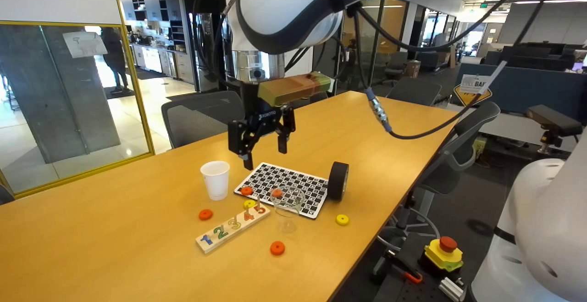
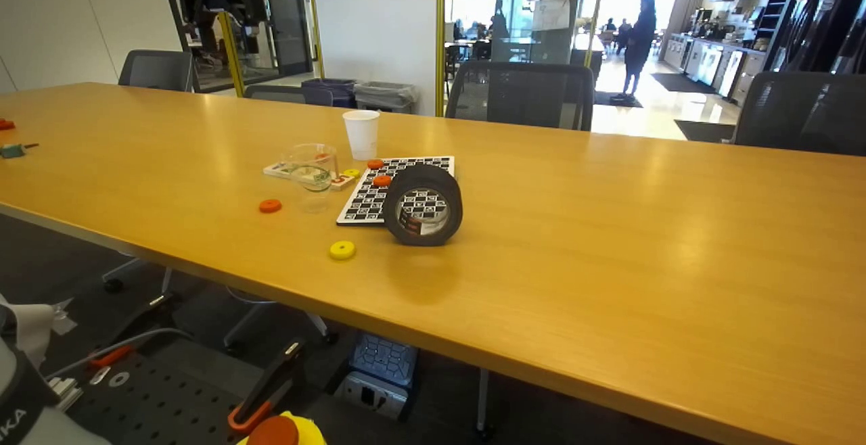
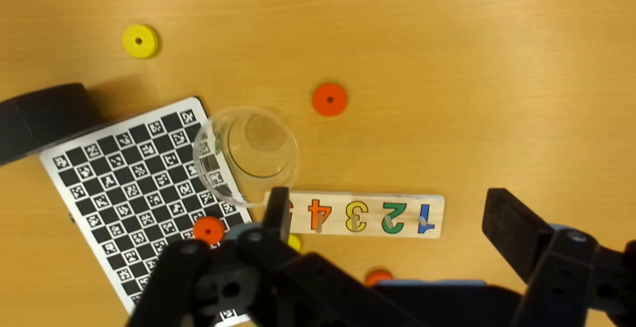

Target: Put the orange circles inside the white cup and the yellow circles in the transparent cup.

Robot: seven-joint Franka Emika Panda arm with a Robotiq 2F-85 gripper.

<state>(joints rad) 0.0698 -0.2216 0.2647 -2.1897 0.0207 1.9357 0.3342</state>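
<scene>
A black two-fingered robot gripper [image 1: 265, 153] is hanging high over a golden-brown wooden table [image 1: 137, 228], its fingers standing wide apart with nothing between them. A flat, round orange disc [image 3: 330, 99] with a small centre hole, one of several about, is lying directly on the table; in the wrist view it is sitting above the line joining the fingertips, toward the robot's white base [image 1: 527, 247]. Near it, a clear tapered cup [image 3: 258, 158] is standing upright, one fingertip masking part of its rim in that view. The coming pick, if this disc is the target, is likely turning on that offset: a shift toward the base, then a descent clearing the cup. Being round, the disc is offering no long axis to match. Its presumed destination, a plain white tapered cup [image 1: 215, 182], is standing upright beyond a numbered wooden peg board [image 3: 375, 217] in both exterior views.
</scene>
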